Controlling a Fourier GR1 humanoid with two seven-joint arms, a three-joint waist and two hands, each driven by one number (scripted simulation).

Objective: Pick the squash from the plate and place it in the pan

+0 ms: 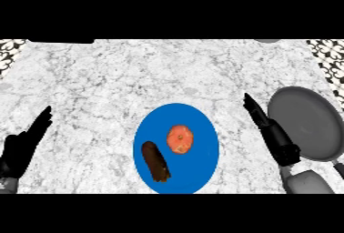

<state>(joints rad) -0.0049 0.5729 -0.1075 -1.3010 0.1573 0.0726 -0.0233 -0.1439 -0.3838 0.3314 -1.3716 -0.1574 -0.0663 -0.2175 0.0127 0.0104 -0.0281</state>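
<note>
A blue plate lies at the centre of the marble counter. On it sit an orange, round squash and a dark brown elongated item to its lower left. A grey pan rests at the right. My right hand is open with straight fingers pointing up, between the plate and the pan, touching neither item on the plate. My left hand is open at the left edge, fingers up, resting.
The pan's dark handle runs off toward the lower right. Patterned tile shows at the top corners. Marble counter spreads behind the plate.
</note>
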